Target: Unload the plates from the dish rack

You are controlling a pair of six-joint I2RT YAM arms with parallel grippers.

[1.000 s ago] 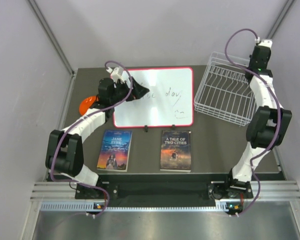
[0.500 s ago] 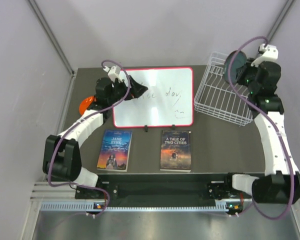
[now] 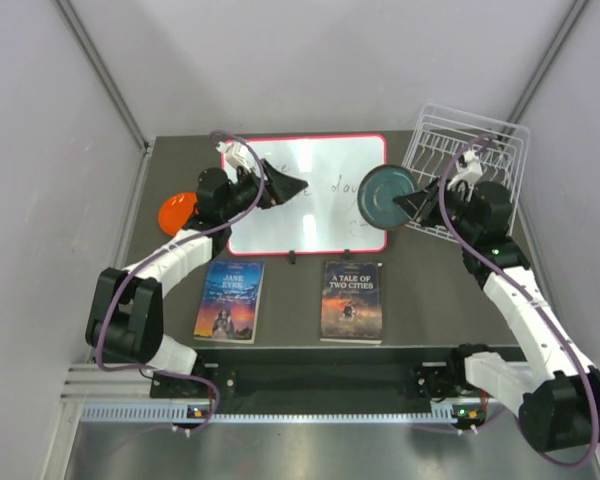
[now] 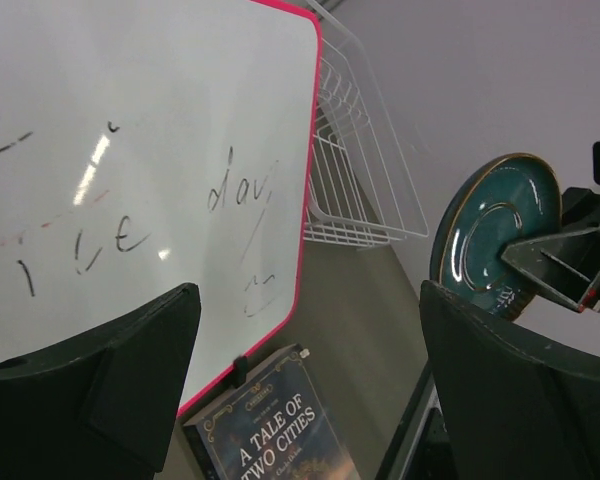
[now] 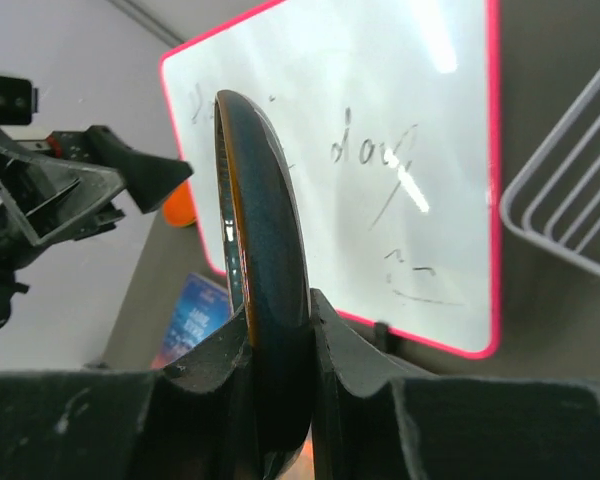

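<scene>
My right gripper [image 3: 412, 203] is shut on the rim of a dark teal plate [image 3: 385, 194] and holds it roughly flat above the right end of the whiteboard. The plate shows edge-on between the jaws in the right wrist view [image 5: 263, 300] and at the right in the left wrist view [image 4: 492, 232]. The white wire dish rack [image 3: 465, 150] stands at the back right; I see no plates in it. An orange plate [image 3: 176, 210] lies on the table at the left. My left gripper [image 3: 292, 186] is open and empty above the whiteboard's left part.
A red-framed whiteboard [image 3: 325, 170] with handwriting lies at the middle back. Two books lie near the front: Jane Eyre [image 3: 229, 299] on the left and A Tale of Two Cities [image 3: 352, 300] in the middle. Side walls close in the table.
My right arm has lifted the dark plate out of the rack and swung it left over the whiteboard's right end. My left gripper has moved slightly right over the whiteboard.
</scene>
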